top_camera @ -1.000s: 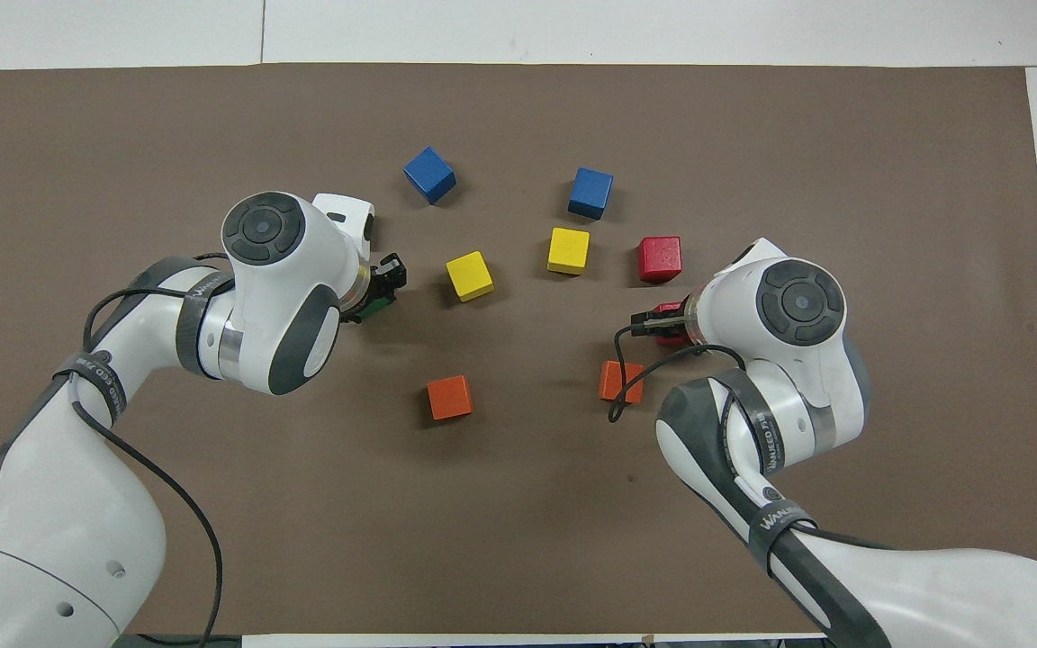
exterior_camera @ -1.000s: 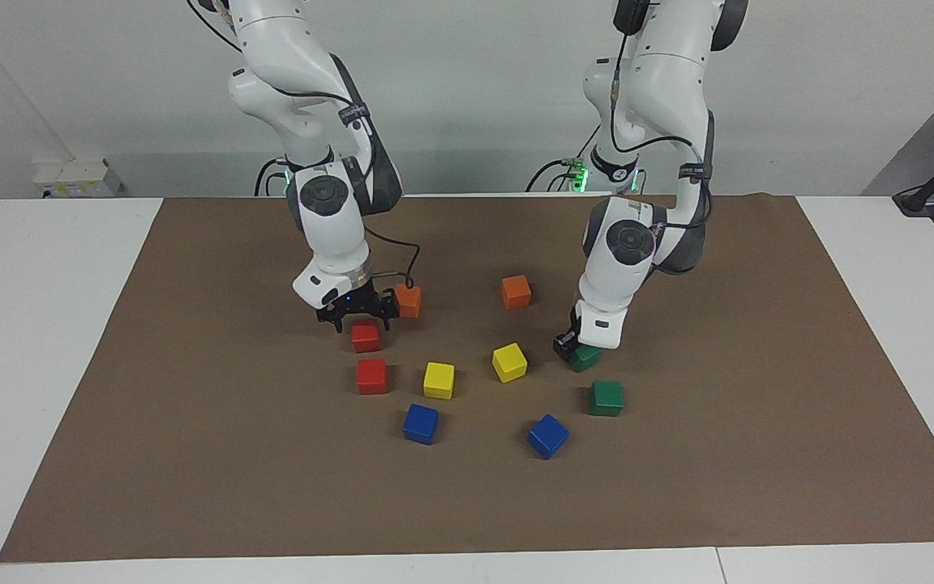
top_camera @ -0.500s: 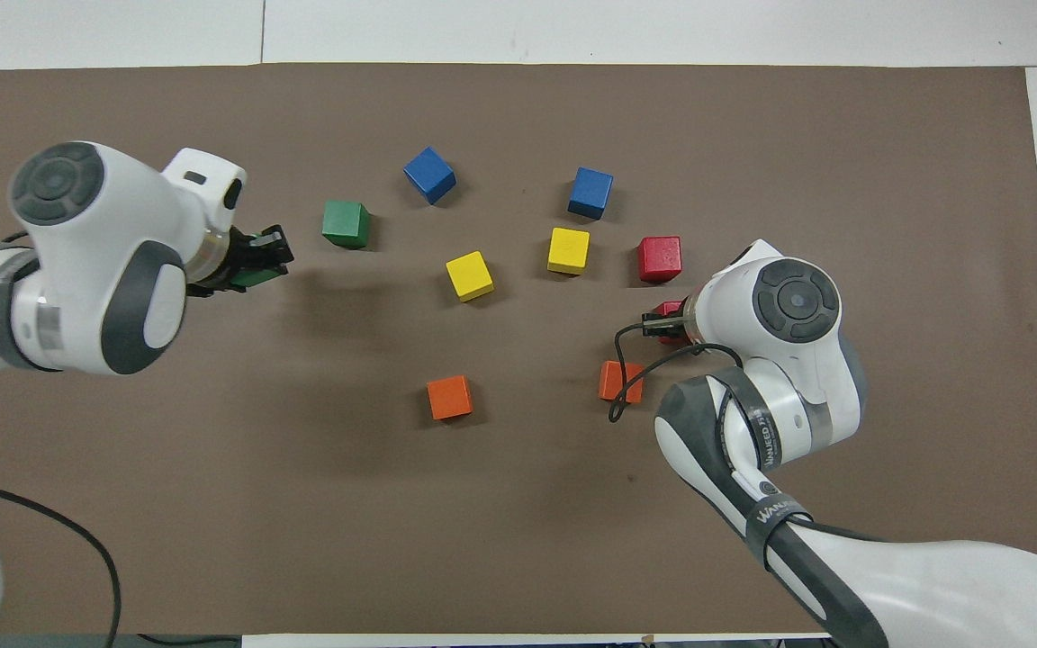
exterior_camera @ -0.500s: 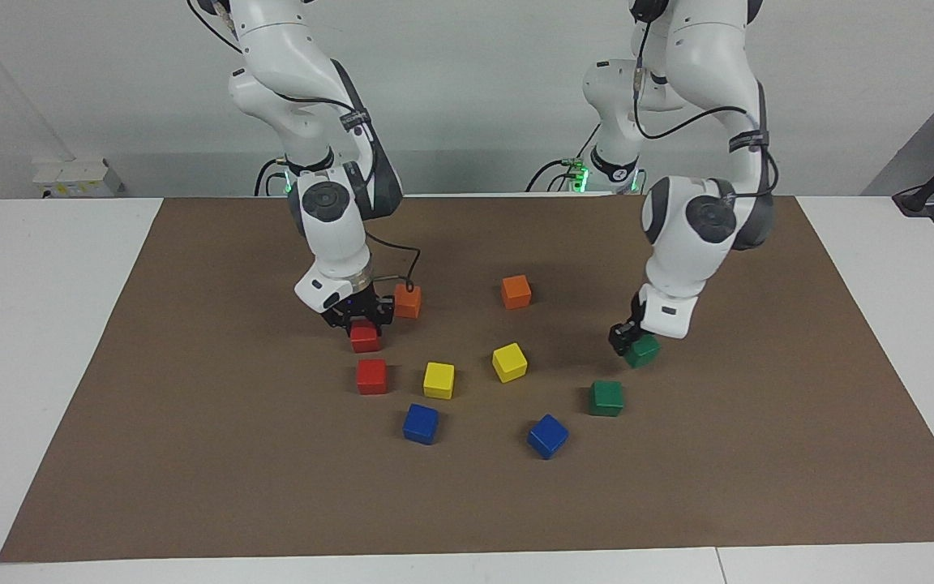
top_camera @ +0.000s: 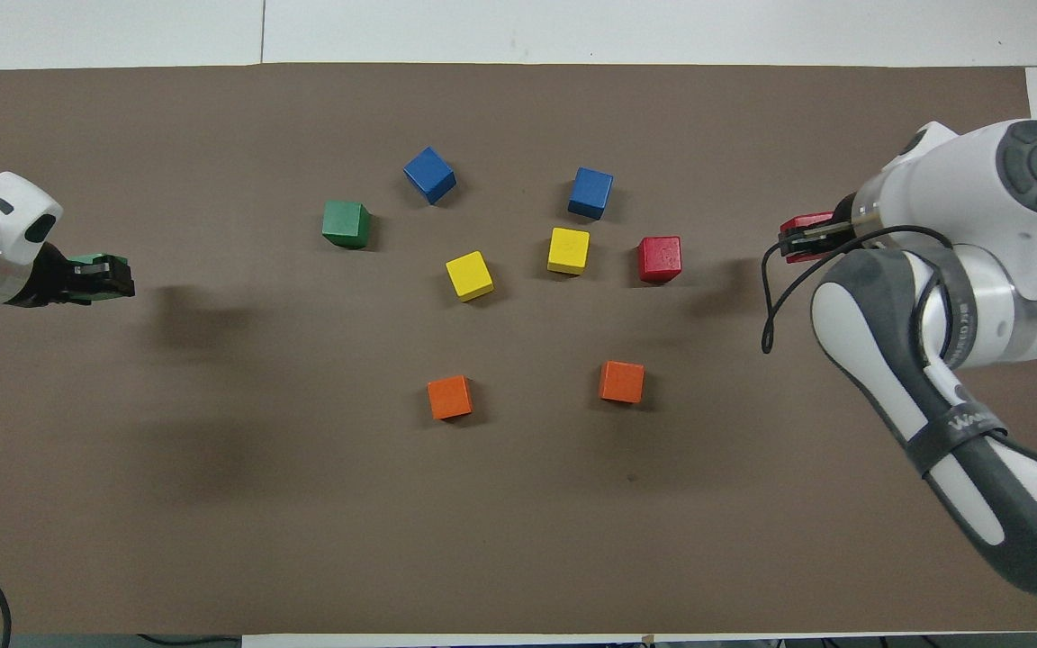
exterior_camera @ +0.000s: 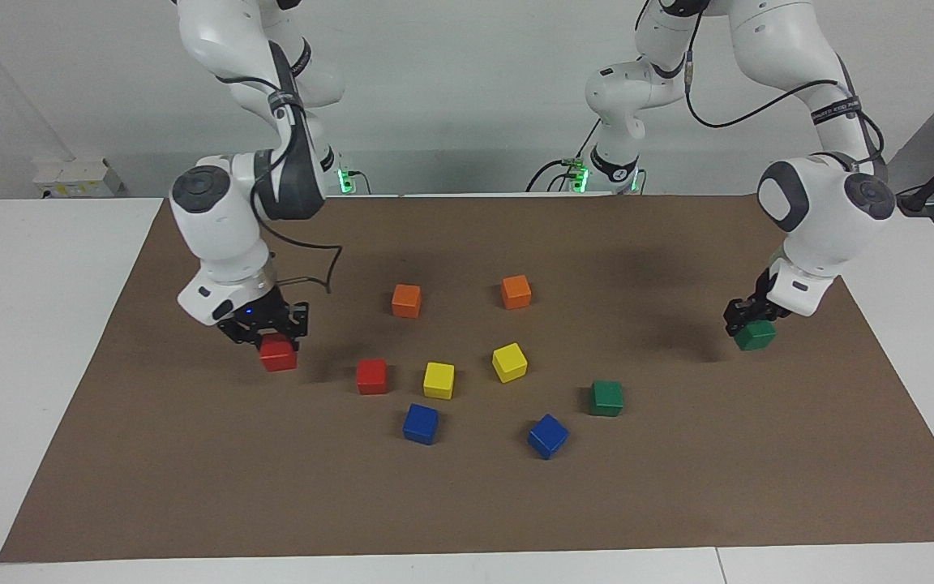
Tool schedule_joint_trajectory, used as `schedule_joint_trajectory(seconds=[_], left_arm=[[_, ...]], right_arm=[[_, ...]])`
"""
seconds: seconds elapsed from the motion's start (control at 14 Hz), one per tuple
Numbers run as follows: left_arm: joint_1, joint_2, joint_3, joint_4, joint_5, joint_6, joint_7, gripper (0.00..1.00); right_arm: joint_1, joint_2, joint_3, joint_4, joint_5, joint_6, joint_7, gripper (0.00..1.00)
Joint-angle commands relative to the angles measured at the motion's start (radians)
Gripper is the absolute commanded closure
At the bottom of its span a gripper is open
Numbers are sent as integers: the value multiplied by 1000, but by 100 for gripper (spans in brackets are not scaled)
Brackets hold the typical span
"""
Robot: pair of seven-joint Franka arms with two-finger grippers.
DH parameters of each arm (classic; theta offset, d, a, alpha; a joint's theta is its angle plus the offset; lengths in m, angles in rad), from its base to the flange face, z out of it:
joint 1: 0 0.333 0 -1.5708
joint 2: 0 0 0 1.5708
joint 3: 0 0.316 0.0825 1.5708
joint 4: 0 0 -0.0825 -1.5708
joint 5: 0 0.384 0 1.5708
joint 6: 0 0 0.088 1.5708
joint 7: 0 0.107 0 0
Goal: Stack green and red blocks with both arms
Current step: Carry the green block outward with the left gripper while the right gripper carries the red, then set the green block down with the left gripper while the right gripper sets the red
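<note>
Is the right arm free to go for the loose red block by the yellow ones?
Probably not yet: the right hand is shut on a red block, held up over the mat. The way to the loose red block looks clear.

The mat [exterior_camera: 678, 503] was plain brown on a white tabletop [exterior_camera: 37, 324]. Cubes: two dark green [exterior_camera: 606, 398] [exterior_camera: 756, 335], two red [exterior_camera: 371, 376] [exterior_camera: 278, 354], two orange [exterior_camera: 406, 300], two yellow [exterior_camera: 439, 380], two blue [exterior_camera: 421, 423].

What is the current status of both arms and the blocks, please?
Left claw shut on green block, aloft. Right claw shut on red block, aloft. Second green block and second red block on mat. Nothing obstructing.
</note>
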Motion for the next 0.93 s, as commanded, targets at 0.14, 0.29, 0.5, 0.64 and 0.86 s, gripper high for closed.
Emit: schedule_joint_trajectory(seconds=[0.14, 0.29, 0.5, 0.64, 0.86], left_arm=[[53, -16, -9, -128, 8, 155, 28, 100], [53, -1, -9, -132, 8, 177, 26, 100], [56, 36, -7, -132, 8, 188, 31, 100], [55, 56, -7, -129, 8, 205, 51, 100], [55, 71, -7, -126, 8, 211, 92, 100]], right_arm=[[-75, 51, 12, -36, -1, 92, -77, 100], [-95, 67, 12, -41, 5, 92, -89, 100], [-127, 79, 12, -68, 11, 122, -118, 100], [-135, 82, 12, -91, 11, 150, -129, 100], [-137, 84, 12, -105, 13, 152, -131, 100]])
